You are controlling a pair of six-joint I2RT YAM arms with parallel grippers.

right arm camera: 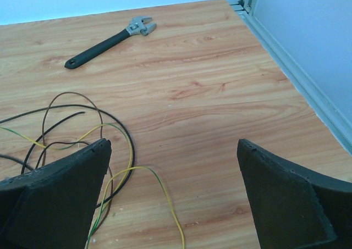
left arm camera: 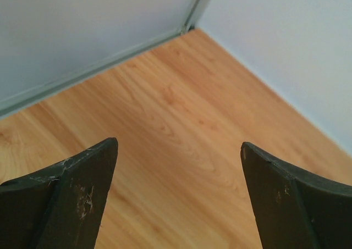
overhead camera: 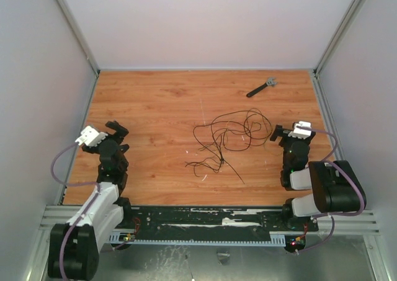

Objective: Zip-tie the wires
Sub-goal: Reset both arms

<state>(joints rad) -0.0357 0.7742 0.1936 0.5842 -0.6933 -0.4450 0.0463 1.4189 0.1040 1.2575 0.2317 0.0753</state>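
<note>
The wires [overhead camera: 218, 151] lie in loose dark loops on the wooden table, in the middle and toward the right. In the right wrist view their black, brown and yellow-green strands [right arm camera: 71, 93] curl at the left, partly behind my left finger. A short straight black strip that looks like the zip tie [overhead camera: 234, 173] lies at the near edge of the tangle. My left gripper [overhead camera: 120, 137] is open and empty over bare wood at the left [left arm camera: 179, 144]. My right gripper [overhead camera: 277, 134] is open and empty just right of the wires [right arm camera: 174, 143].
A dark-handled wrench with a grey head [overhead camera: 260, 87] lies at the far right of the table; it also shows in the right wrist view [right arm camera: 104, 43]. White walls with metal rails close the table on three sides. A black rail [overhead camera: 211, 222] runs along the near edge.
</note>
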